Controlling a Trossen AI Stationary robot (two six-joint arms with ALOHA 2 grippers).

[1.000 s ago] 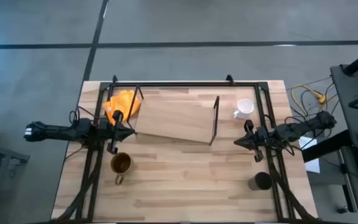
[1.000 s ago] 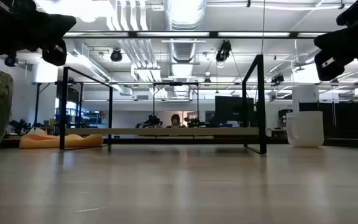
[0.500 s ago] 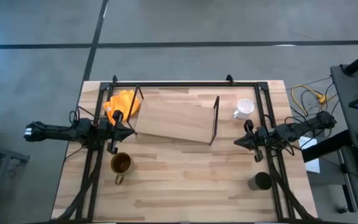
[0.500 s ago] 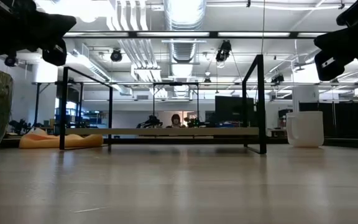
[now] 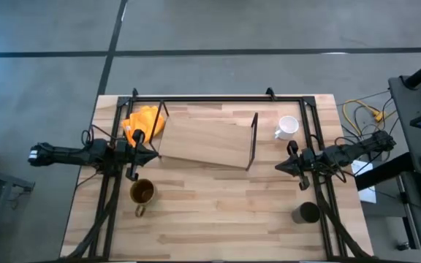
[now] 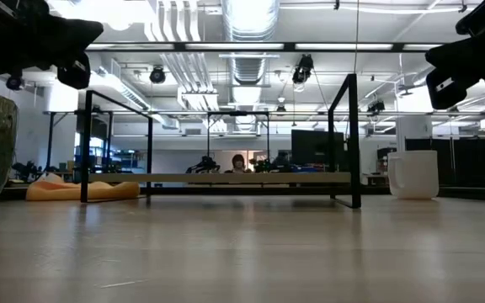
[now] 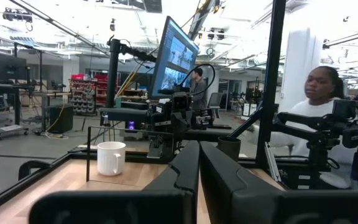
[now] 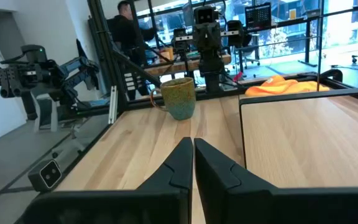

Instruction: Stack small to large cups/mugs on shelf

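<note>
Meanwhile both hands pinched shut (empty); shelf (image 5: 209, 141) bare, white mug (image 5: 286, 128) beside it.

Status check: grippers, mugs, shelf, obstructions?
Left gripper and right gripper shut, empty, flanking shelf. White mug, brown mug, dark mug on table. Nothing obstructing.

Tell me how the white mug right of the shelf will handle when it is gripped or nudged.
The white mug looks rigid and glazed, so probably slippery between fingers and breakable if dropped. In the low view it stands upright on a broad base, so a low push would likelier slide than tip it. Its side handle may make it turn.
</note>
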